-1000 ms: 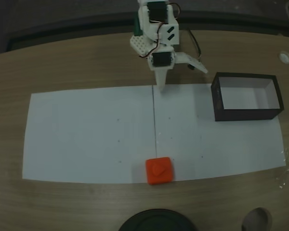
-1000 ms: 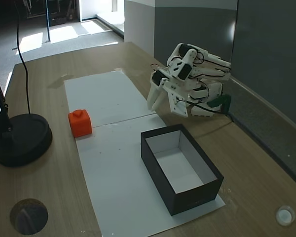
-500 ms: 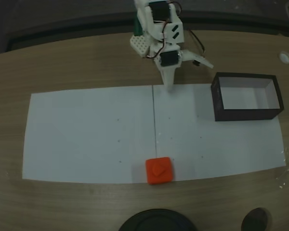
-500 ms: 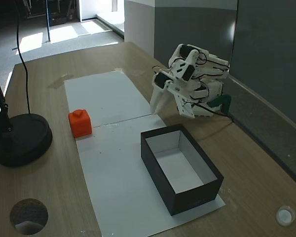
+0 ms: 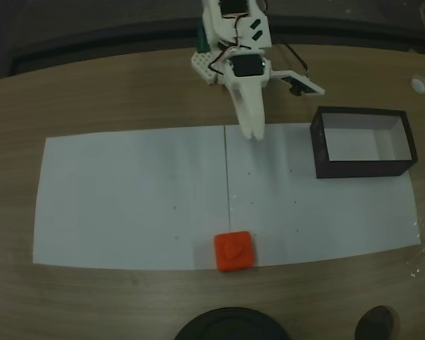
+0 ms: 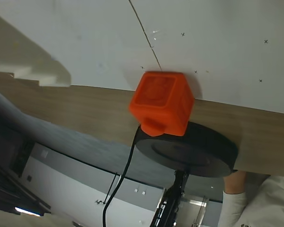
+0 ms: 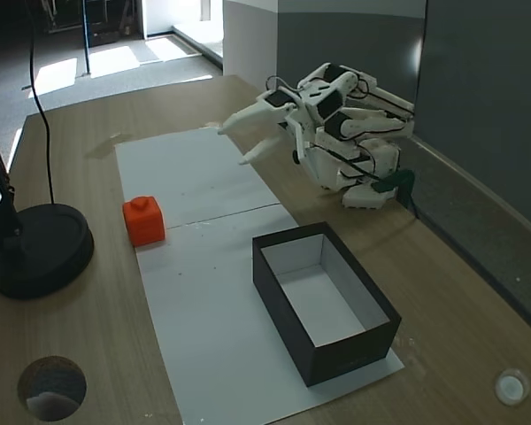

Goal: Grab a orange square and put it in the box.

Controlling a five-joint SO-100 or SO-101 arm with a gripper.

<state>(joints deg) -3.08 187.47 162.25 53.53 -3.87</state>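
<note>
The orange square (image 5: 234, 251) rests at the near edge of the white paper (image 5: 127, 198), small bump facing up; it sits on the paper's left side (image 7: 143, 220) in the other fixed view. The wrist view shows it (image 6: 162, 101) ahead, well beyond one white finger (image 6: 33, 66). The dark box (image 5: 363, 168) with a pale inside stands open-topped at the paper's right end (image 7: 288, 297). My gripper (image 5: 287, 112) hangs open and empty near the arm's base, raised above the paper's far edge (image 7: 232, 146) and far from both the square and the box.
A black round lamp base (image 7: 35, 252) with a pole and cable stands on the wooden table just past the orange square (image 5: 230, 327). A small white cap (image 5: 418, 83) lies beyond the box. A round hole (image 7: 51, 387) sits in the tabletop. A person's sleeve (image 6: 255, 203) shows behind the lamp.
The gripper has lifted from pointing down at the paper's far edge to reaching out level over it, and its jaws have spread open. Square and box have not moved.
</note>
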